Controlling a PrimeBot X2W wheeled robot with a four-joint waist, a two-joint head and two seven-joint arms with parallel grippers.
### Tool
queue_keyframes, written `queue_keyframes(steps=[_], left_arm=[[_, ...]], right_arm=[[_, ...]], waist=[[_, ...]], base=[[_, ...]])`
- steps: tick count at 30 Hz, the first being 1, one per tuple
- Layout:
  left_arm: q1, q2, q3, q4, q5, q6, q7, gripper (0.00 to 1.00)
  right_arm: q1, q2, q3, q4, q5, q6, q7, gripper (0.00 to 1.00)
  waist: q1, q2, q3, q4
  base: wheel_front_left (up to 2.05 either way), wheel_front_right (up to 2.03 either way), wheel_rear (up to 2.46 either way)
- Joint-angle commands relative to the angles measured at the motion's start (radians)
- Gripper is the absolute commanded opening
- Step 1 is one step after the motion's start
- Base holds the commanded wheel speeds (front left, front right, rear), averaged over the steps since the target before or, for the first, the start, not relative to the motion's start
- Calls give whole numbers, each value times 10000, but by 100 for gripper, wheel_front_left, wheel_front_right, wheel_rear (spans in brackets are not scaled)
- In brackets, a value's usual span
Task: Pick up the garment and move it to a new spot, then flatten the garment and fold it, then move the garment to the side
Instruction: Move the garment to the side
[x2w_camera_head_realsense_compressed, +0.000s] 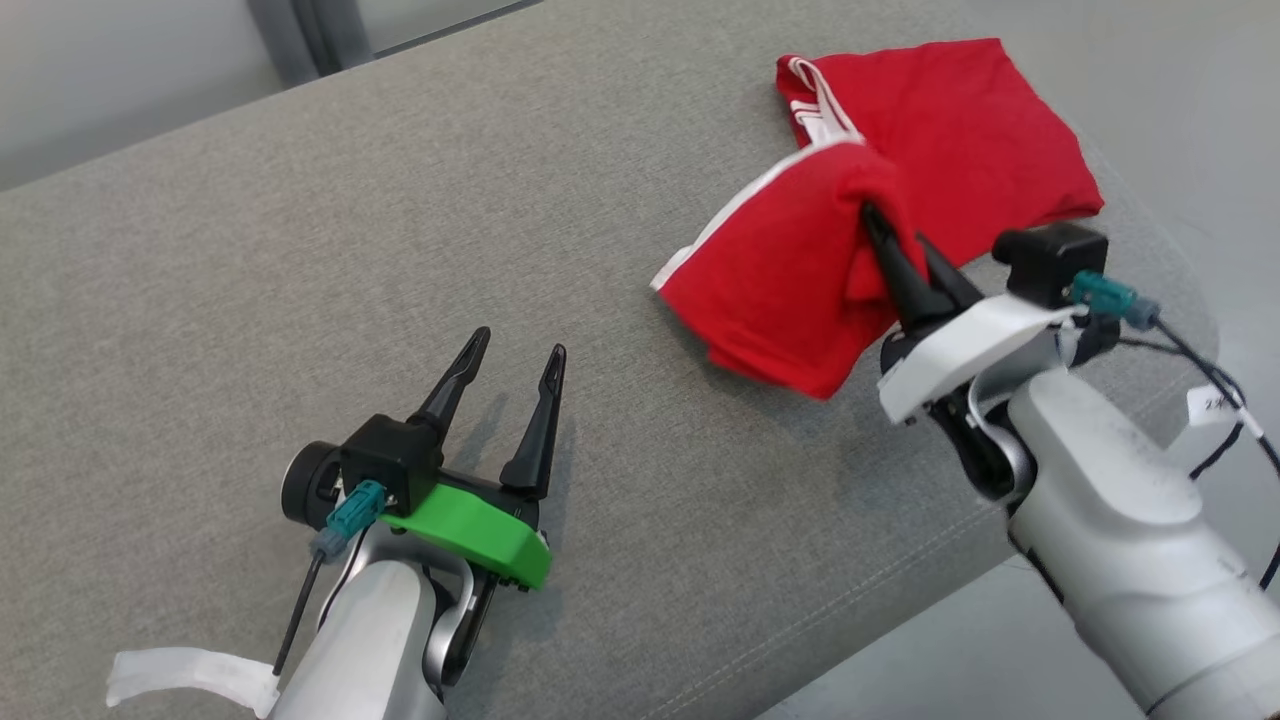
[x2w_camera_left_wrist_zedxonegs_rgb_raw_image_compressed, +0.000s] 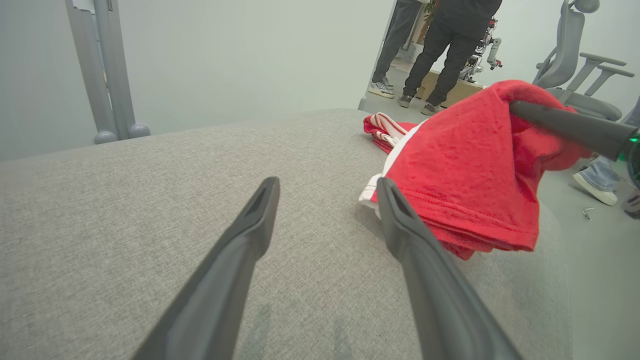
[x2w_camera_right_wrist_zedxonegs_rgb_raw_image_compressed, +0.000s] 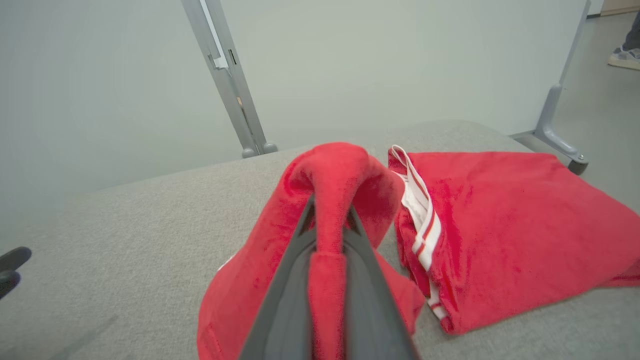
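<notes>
A red garment (x2w_camera_head_realsense_compressed: 960, 130) with white-striped trim lies folded at the far right of the grey cushioned surface (x2w_camera_head_realsense_compressed: 400, 200). My right gripper (x2w_camera_head_realsense_compressed: 895, 235) is shut on a fold of another folded red garment, which hangs lifted from its fingers and drapes down to the left. The far garment (x2w_camera_right_wrist_zedxonegs_rgb_raw_image_compressed: 510, 220) still rests flat. My left gripper (x2w_camera_head_realsense_compressed: 520, 350) stands open over bare fabric at the lower left, well apart from the cloth (x2w_camera_left_wrist_zedxonegs_rgb_raw_image_compressed: 465, 165), with nothing between its fingers (x2w_camera_left_wrist_zedxonegs_rgb_raw_image_compressed: 250, 225).
The surface's near edge (x2w_camera_head_realsense_compressed: 850, 620) runs diagonally at lower right, with floor beyond. In the left wrist view, people's legs (x2w_camera_left_wrist_zedxonegs_rgb_raw_image_compressed: 440, 50) stand in the background beside an office chair (x2w_camera_left_wrist_zedxonegs_rgb_raw_image_compressed: 575, 65). A grey partition post (x2w_camera_right_wrist_zedxonegs_rgb_raw_image_compressed: 225, 75) stands behind the surface.
</notes>
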Motion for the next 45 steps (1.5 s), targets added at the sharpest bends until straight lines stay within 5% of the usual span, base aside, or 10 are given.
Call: queue_keyframes(steps=[1,10,21,22,23,29,32,39,45], left_arm=[[-194,11,-21,-35,14,18,5,100],[-499,-45,-136,-148,159,18,5,100],[-867,104,-456,-195,322,18,5,100],[-877,129,-476,-194,332,18,5,100],[-891,152,-491,-186,341,18,5,100],[-943,255,-438,-200,340,18,5,100],[-947,260,-353,-176,349,18,5,100],[-628,133,121,-163,437,18,4,100],[-142,-45,811,-138,589,18,6,100]], right_arm=[[-750,-388,272,-8,-41,-3,-27,0],[-2806,-2121,721,1139,331,-3,302,0],[-3773,-3759,353,4373,310,-5,417,0],[-3877,-3832,317,4659,198,-5,355,39],[-3973,-3868,229,4973,124,-5,294,100],[-4511,-4086,-589,6398,-771,-5,-24,100],[-4679,-4280,-1479,6095,-1494,-5,-26,100],[-3129,-3107,-3867,3178,-3595,-5,-24,100],[-1429,-1549,-4090,906,-4422,-5,-26,100]], waist=[[0,-1,409,643],[0,-1,1068,1540],[0,-1,1944,2419],[0,-1,1995,2459],[0,-1,2047,2497],[0,-1,2171,2586],[0,-1,2099,2559],[0,-1,1494,2537],[0,-1,630,2856]], base=[[0,0,0],[0,0,0],[0,0,0],[0,0,0],[0,0,0],[0,0,0],[0,0,0],[0,0,0],[0,0,0]])
